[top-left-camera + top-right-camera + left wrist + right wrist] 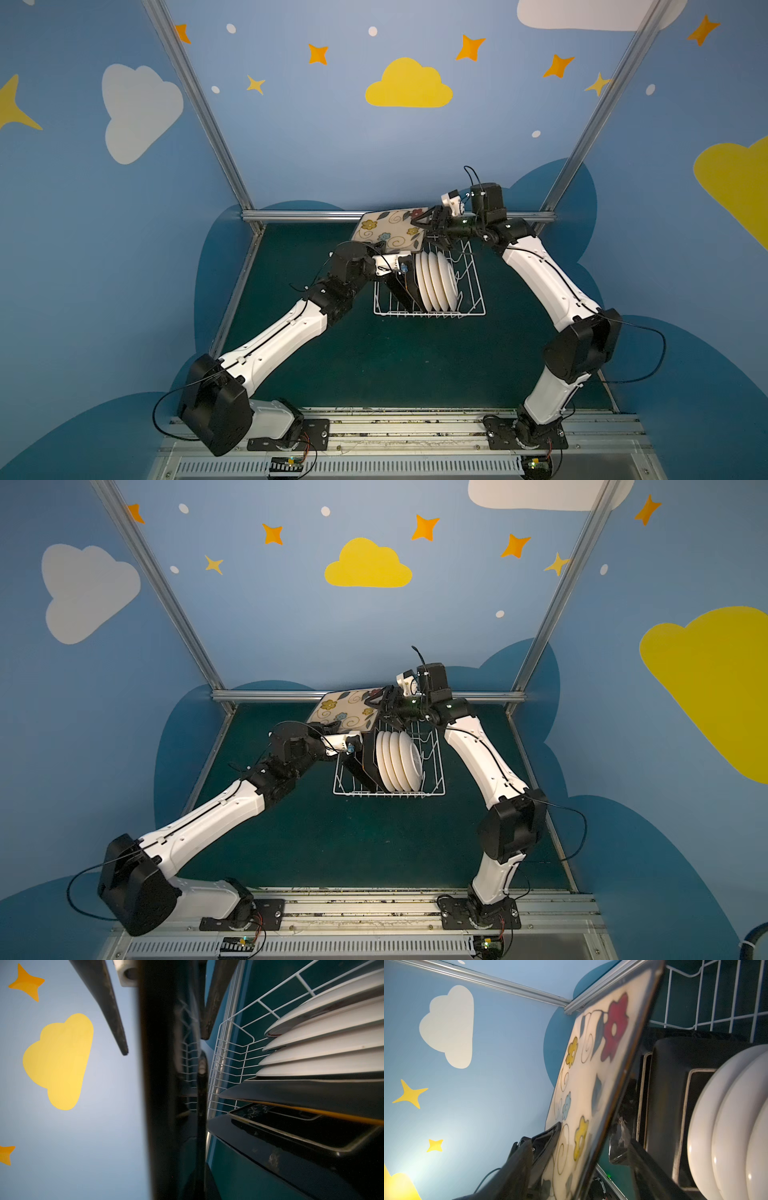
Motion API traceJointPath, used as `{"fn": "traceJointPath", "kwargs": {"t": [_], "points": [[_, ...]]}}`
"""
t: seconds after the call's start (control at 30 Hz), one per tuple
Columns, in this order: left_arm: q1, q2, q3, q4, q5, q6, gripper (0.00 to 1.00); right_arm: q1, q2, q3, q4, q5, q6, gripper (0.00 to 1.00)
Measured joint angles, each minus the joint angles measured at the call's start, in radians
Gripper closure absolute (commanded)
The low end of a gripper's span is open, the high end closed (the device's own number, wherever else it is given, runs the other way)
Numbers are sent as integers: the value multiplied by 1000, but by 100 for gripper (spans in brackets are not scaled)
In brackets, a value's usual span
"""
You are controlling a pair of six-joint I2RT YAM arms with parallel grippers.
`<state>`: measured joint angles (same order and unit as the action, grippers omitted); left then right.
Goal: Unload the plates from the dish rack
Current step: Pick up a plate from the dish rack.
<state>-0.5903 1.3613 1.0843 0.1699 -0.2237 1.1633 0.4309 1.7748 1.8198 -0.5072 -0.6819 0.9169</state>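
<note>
A square plate [390,230] [345,710] with a cream flower-and-swirl face [591,1084] hangs tilted above the far left end of the white wire dish rack [469,291] [432,771]. My left gripper [380,246] [332,729] is open around its near edge. My right gripper [428,222] [384,700] [586,1136] straddles its right edge. One finger is in front of the face and the other stands off the black back. Several round white plates [436,282] [322,1043] [726,1126] stand upright in the rack. Black-backed square plates [405,286] [311,1093] [670,1084] lean beside them.
The rack stands on dark green matting [332,353] near the back of the cell. An aluminium rail [307,215] runs along the far edge just behind the tilted plate. Frame posts [232,316] rise at the left and right. Blue painted walls enclose the space.
</note>
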Motion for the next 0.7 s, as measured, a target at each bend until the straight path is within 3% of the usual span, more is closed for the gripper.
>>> {"fn": "traceJointPath", "kwargs": {"t": [0.1, 0.37, 0.7], "points": [[0, 0, 0, 11, -6, 0, 97, 11, 8, 0, 1, -1, 10, 34], [-6, 1, -14, 26, -16, 11, 97, 24, 40, 21, 11, -21, 45, 63], [-14, 21, -17, 60, -58, 76, 87, 24, 53, 20, 21, -19, 139, 94]]}}
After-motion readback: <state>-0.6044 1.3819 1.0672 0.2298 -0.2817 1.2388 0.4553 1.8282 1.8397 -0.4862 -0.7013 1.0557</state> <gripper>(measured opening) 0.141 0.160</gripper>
